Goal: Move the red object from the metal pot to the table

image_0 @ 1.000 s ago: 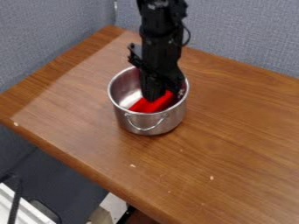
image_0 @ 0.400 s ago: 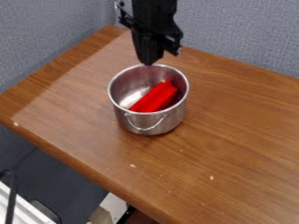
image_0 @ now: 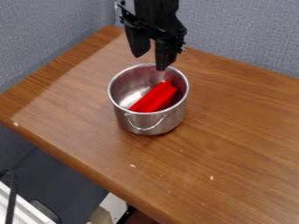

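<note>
The red object (image_0: 155, 95) lies slanted inside the metal pot (image_0: 149, 118), which stands near the middle of the brown wooden table (image_0: 228, 149). Its wire handle hangs at the pot's front. My gripper (image_0: 155, 59) hovers just above the pot's far rim, clear of the red bar. Its two dark fingers are spread apart with nothing between them.
A grey-blue fabric wall rises behind the table. The table's rounded front and left edges drop off to the floor at the lower left. Bare wood surrounds the pot on all sides.
My gripper rose out of the pot, where it was down on the red object, and its fingers have spread apart. The red object stays in the pot.
</note>
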You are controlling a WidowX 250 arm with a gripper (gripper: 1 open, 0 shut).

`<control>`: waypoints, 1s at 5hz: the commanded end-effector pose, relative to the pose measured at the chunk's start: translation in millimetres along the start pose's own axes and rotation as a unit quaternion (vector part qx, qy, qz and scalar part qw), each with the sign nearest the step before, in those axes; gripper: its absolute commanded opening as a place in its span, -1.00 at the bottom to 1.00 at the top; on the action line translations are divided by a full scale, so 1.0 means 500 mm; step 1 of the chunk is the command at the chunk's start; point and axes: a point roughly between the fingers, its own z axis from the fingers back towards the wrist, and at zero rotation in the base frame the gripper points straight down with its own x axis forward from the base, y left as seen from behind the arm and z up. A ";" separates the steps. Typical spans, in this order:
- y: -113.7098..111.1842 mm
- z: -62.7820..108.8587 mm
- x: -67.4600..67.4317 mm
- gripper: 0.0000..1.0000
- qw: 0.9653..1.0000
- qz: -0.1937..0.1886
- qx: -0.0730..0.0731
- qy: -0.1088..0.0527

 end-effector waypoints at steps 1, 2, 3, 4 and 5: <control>-0.004 0.002 -0.001 1.00 1.000 0.001 -0.002 -0.004; -0.002 -0.018 0.000 1.00 1.000 0.001 0.001 0.004; -0.003 -0.042 -0.001 1.00 1.000 -0.003 0.007 0.009; -0.005 -0.065 -0.001 1.00 1.000 -0.006 0.013 0.007; -0.004 -0.085 -0.001 1.00 1.000 -0.005 0.015 0.008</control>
